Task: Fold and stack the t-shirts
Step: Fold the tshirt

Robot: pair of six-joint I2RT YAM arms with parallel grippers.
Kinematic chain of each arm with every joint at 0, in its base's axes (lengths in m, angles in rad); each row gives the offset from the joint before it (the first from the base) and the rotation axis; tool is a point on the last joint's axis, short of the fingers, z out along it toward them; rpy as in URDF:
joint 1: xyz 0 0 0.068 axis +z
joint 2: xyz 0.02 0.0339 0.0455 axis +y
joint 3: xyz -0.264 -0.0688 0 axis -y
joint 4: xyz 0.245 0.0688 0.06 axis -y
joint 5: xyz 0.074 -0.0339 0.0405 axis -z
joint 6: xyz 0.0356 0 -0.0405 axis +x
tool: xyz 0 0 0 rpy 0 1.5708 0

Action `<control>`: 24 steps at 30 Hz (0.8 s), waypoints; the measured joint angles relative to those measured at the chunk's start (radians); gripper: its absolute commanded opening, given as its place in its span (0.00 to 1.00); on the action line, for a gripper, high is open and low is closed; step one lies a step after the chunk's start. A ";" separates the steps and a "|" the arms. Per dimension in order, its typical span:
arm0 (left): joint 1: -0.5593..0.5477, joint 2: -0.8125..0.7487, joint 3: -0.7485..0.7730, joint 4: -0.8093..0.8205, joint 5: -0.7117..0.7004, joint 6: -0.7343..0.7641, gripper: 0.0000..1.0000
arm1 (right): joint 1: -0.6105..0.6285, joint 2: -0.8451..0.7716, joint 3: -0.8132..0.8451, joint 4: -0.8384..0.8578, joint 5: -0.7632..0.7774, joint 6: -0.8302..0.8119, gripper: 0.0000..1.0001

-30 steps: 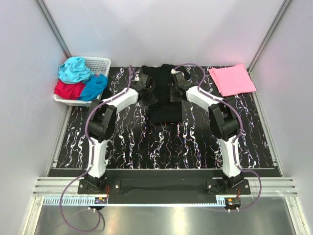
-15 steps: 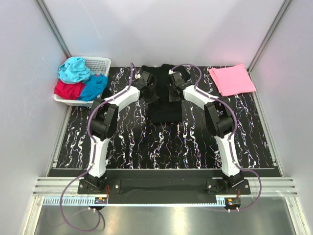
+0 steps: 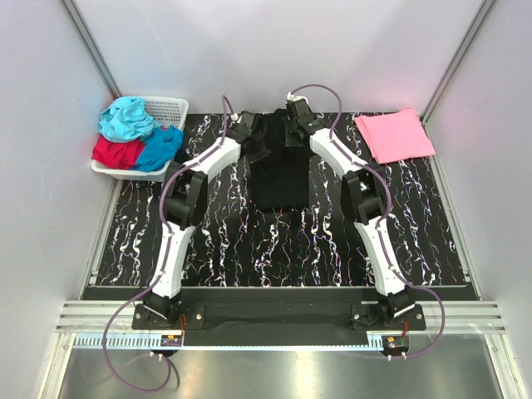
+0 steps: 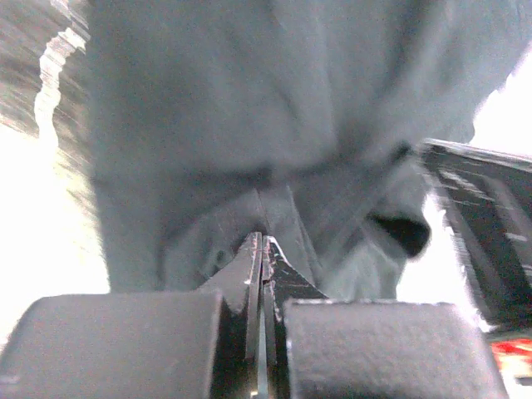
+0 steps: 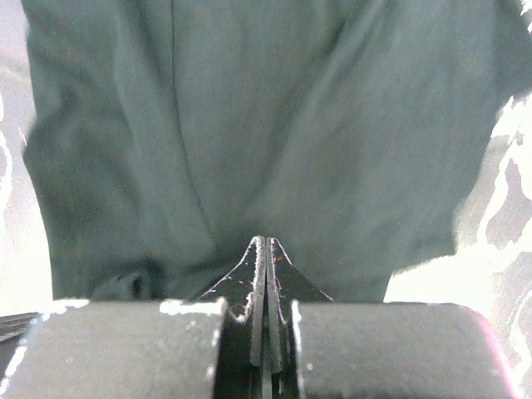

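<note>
Black t-shirt [image 3: 281,179] lying with wider sleeve end at far side; left tool [image 4: 260,243], right tool [image 5: 264,243] pinching its far edge.

Counter [image 3: 249,249] is showing black w/ white marble veins. Black tee [image 3: 281,174] is looking plain, pink tee [image 3: 395,135] too. Lattice basket [image 3: 170,108] is showing white; teal tee [image 3: 125,116], red tee [image 3: 115,152], blue tee [image 3: 160,147] are showing solid colours.
</note>
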State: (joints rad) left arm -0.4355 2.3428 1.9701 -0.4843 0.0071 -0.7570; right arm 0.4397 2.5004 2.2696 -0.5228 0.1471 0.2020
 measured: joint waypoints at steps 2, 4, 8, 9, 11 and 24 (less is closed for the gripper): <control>0.018 0.005 0.009 -0.002 -0.031 -0.002 0.00 | -0.009 0.037 0.077 -0.020 0.002 -0.005 0.00; 0.037 0.005 0.016 -0.002 -0.069 -0.004 0.00 | -0.017 0.062 0.129 -0.031 0.007 -0.009 0.00; 0.076 0.005 0.021 -0.001 -0.127 -0.008 0.00 | -0.026 0.069 0.150 -0.057 0.020 -0.017 0.00; 0.084 0.005 0.019 -0.001 -0.134 -0.008 0.00 | -0.027 0.069 0.150 -0.059 0.021 -0.019 0.00; 0.102 0.002 0.015 0.001 -0.136 -0.006 0.00 | -0.026 0.069 0.149 -0.072 0.021 -0.020 0.00; 0.054 -0.233 -0.131 -0.078 -0.106 0.061 0.43 | -0.026 -0.287 -0.265 -0.087 0.046 0.004 0.51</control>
State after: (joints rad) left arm -0.3817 2.1098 1.8393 -0.5625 -0.0986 -0.6964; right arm 0.4133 2.2135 2.0045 -0.6102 0.1932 0.2062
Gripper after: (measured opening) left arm 0.425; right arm 0.507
